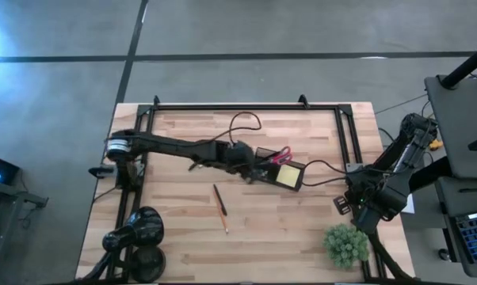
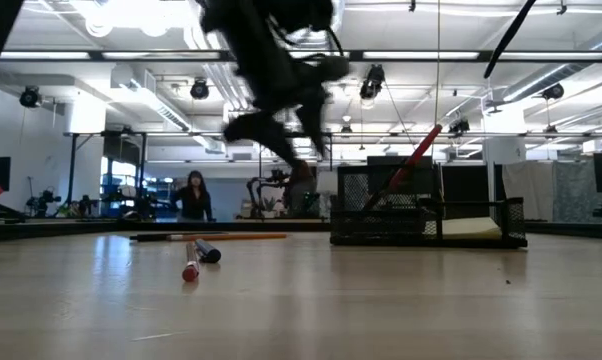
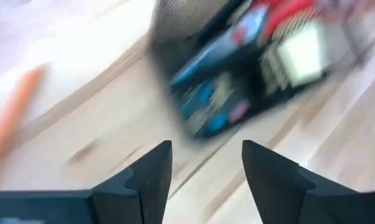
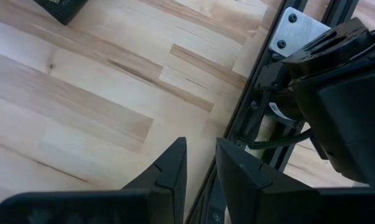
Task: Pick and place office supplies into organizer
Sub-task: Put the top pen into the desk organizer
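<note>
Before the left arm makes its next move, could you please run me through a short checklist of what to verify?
1. Left gripper empty and open: ok, fingers apart with nothing between them, hanging just beside the organizer.
2. Scissors in the organizer: ok, red handles stick up out of it.
3. Note pad in the organizer: ok, lying flat in one compartment.
4. Pencils put away: not ok, two thin ones lie on the table in front of the organizer.
5. Right gripper out of the way: ok, parked at the table's right edge, holding nothing.
6. Tiny blue piece located: cannot tell.
</note>
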Robot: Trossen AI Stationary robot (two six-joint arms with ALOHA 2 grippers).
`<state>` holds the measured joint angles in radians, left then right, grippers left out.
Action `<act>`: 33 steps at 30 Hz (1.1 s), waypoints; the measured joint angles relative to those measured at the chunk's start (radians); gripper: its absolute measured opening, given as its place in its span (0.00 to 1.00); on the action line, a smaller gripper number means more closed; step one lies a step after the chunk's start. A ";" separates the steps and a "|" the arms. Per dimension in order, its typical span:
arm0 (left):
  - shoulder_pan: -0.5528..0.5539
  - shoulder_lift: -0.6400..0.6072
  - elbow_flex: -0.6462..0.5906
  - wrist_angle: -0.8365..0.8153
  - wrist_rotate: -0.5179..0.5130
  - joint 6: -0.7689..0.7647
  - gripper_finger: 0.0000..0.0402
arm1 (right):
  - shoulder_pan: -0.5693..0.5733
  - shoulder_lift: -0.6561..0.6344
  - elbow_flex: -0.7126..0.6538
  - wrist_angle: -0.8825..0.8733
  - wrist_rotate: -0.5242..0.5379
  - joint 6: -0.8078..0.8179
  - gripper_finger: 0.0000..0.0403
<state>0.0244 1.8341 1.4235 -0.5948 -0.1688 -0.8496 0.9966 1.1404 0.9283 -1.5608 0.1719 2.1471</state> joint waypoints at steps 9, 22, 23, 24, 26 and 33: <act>0.089 -0.134 -0.037 -0.634 0.031 0.077 0.45 | 0.000 0.000 0.000 0.006 0.001 -0.019 0.19; 0.398 -0.133 -0.142 -0.521 0.111 0.491 0.40 | -0.001 0.000 0.000 0.043 -0.011 -0.001 0.19; 0.408 -0.133 -0.157 -0.512 0.112 0.520 0.39 | -0.001 0.000 0.000 0.045 -0.016 0.002 0.19; 0.416 -0.133 -0.175 -0.495 0.114 0.543 0.38 | -0.001 0.000 0.000 0.050 -0.019 0.003 0.19; 0.429 -0.133 -0.214 -0.455 0.125 0.551 0.37 | -0.001 0.000 0.000 0.052 -0.022 0.005 0.19; 0.430 -0.132 -0.323 -0.350 0.174 0.545 0.37 | -0.002 0.000 0.000 0.052 -0.023 0.007 0.19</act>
<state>0.4545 1.7020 1.1009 -0.9448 0.0053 -0.3045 0.9943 1.1404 0.9283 -1.5089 0.1490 2.1544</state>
